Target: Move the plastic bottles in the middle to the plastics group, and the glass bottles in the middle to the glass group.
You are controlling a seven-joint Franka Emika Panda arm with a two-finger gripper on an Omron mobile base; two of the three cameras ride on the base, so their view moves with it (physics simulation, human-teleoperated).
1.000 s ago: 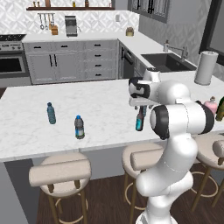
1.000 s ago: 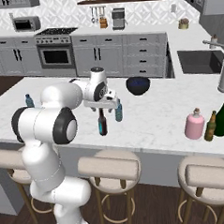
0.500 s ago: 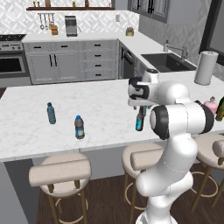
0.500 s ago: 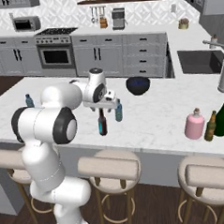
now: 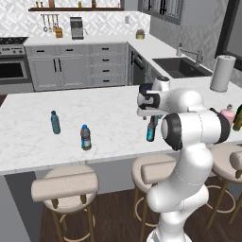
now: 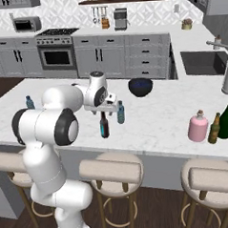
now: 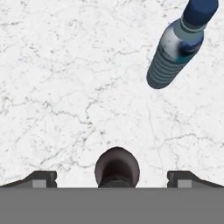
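Right now gripper [image 7: 114, 178] hangs wide open, nothing held, directly over the dark teal-labelled bottle [image 6: 104, 127]; its dark top [image 7: 117, 166] sits between the fingertips [image 7: 40, 177], not touching. Water bottle [image 6: 120, 112] stands just beside it on the counter [image 6: 155, 127], mid-island. Pink bottle [image 6: 198, 127] is far right, next to a small brown bottle [image 6: 214, 128] and the green bottle [image 6: 226, 120]. Plastics group: teal-blue bottle [image 5: 55, 122] and dark-band bottle [image 5: 85, 137], well apart at the other end.
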